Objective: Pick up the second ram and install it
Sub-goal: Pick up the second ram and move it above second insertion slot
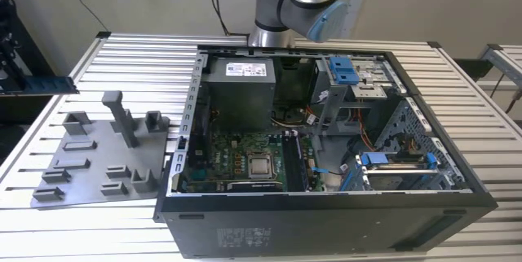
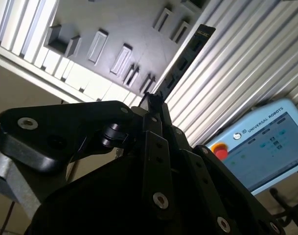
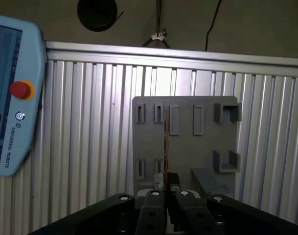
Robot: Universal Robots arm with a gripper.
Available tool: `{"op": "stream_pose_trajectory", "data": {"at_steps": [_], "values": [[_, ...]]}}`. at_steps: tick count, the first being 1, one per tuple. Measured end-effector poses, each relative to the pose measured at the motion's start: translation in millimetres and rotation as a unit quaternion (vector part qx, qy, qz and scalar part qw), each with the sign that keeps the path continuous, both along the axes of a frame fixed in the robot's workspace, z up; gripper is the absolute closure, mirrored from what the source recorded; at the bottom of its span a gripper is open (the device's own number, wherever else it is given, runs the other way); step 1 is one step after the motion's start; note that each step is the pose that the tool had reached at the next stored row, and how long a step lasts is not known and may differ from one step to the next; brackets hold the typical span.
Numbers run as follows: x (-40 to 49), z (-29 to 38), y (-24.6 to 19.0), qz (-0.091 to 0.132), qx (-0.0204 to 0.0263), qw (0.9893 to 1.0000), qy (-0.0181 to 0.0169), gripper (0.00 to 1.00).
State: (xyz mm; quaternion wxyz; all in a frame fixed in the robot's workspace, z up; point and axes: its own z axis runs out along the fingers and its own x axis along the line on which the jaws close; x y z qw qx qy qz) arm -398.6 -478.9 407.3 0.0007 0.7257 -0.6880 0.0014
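Hand [image 2: 152,100] is pinching the memory stick [image 2: 188,58] by one end, fingers pressing together on its flat faces. The stick is jutting out sideways past the fingertips, with its long axis crosswise to the hand's reach. In the first wrist view it is showing edge-on as a thin line [image 3: 165,142] in front of the grey tray [image 3: 197,147].

In the exterior view the stick [image 1: 45,85] is hanging roughly level at that view's far left, seemingly clear of the tray. Its free end is pointing toward that view's right. The tray, then the open computer case [image 1: 326,213], are lying that way along the bench [image 1: 139,48].

The motherboard [image 1: 236,152] is lying flat on the case floor, well apart from the stick. Its long slots [image 1: 291,158] are running beside the processor, crosswise to the stick's present axis by my reading.

Room: air over the tray is looking open, though its posts are standing up. Case walls, drive cage and cables are crowding the slots. A control tablet [image 3: 11,98] is sitting apart from the tray.
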Motion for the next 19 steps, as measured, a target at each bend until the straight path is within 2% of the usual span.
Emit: {"op": "stream_pose_trajectory", "data": {"at_steps": [19], "values": [[0.0, 17.3, 0.0, 0.0, 0.0, 1.0, 0.0, 0.86]]}}
